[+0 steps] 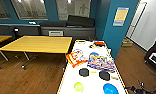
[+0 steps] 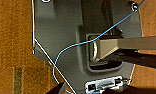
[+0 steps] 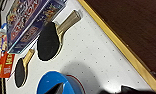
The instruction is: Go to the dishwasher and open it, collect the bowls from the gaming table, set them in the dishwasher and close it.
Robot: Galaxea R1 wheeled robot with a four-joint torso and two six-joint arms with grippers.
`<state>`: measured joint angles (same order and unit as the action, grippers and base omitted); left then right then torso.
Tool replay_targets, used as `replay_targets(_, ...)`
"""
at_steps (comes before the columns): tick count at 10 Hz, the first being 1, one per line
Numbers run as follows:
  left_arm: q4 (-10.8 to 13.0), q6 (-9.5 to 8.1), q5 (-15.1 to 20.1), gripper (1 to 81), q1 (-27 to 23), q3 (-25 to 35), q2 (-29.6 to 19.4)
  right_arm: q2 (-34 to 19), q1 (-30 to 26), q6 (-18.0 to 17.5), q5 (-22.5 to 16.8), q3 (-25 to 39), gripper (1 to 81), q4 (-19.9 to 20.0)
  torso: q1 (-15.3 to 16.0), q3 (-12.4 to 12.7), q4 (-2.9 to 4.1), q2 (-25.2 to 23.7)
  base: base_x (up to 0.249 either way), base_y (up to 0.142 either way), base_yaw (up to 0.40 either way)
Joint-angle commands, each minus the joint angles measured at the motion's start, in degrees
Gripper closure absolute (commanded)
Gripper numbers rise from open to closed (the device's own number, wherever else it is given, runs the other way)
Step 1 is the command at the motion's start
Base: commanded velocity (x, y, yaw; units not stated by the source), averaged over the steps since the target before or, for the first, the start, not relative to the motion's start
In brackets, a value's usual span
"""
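Observation:
The gaming table [image 1: 69, 75] is a long white top with a yellowish edge, right in front of me in the head view. Near its front end sit a blue bowl [image 1: 110, 88] and a yellow-green bowl [image 1: 78, 86]. Two black paddles [image 1: 83, 72] with wooden handles lie just behind them. In the right wrist view the blue bowl [image 3: 52, 81] lies close under my right gripper [image 3: 94, 90], whose dark fingertips [image 3: 56, 88] stand apart with nothing between them. My left gripper [image 2: 94, 91] hangs open over my own grey base and the wooden floor. The dishwasher is out of view.
Colourful board-game boxes [image 1: 101, 62] and a red box [image 1: 75, 58] cover the table's middle. A yellow table [image 1: 39, 43] stands to the left on wooden floor. A teal pillar [image 1: 119, 27] rises at the right, and a dark counter [image 1: 69, 30] runs along the back wall.

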<state>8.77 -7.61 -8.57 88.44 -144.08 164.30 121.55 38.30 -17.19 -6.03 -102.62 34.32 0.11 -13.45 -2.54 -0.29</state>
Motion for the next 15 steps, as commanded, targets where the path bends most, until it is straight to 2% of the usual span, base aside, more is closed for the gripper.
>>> replay_targets(1, -0.42, -0.13, 3.56, 1.0, -0.94, 0.2, -0.2, -0.14, -5.73, -0.65, -2.4, -3.54, 1.0, 1.19, 0.0, 0.0, 0.0, 0.0, 0.0, 0.0, 0.0)
replay_targets(7, -0.59, -0.13, 3.65, 1.0, -0.94, 0.2, -0.46, 8.73, -4.76, -0.39, -2.05, -4.16, 1.0, 0.31, 0.0, 0.0, 0.0, 0.02, 0.0, 0.0, 0.0)
replay_targets(10, -0.59, -0.13, 3.74, 1.0, -0.86, 0.2, -0.38, 12.34, -2.75, -0.39, -1.0, -3.89, 1.0, 0.31, 0.0, 0.0, 0.0, 0.02, 0.0, 0.0, 0.0)
replay_targets(12, -0.67, -0.13, 3.74, 1.0, -0.68, 0.03, -0.64, 13.74, -1.6, -0.3, 1.45, -4.06, 1.0, 0.31, 0.02, 0.0, 0.0, 0.02, 0.0, 0.0, 0.0)
replay_targets(13, -0.68, -0.13, 3.74, 1.0, -0.68, 0.03, -0.64, 14.1, -1.25, -0.13, 2.17, -4.59, 81.1, 0.31, 0.02, 0.0, 0.0, 0.02, 0.0, 0.0, 0.0)
replay_targets(15, -0.68, -0.13, 3.74, 1.0, -0.68, 0.03, -0.55, 13.06, -1.51, -0.65, 1.38, -4.52, 81.1, 1.18, 0.02, 0.0, 0.0, 0.02, 0.0, 0.0, 0.0)
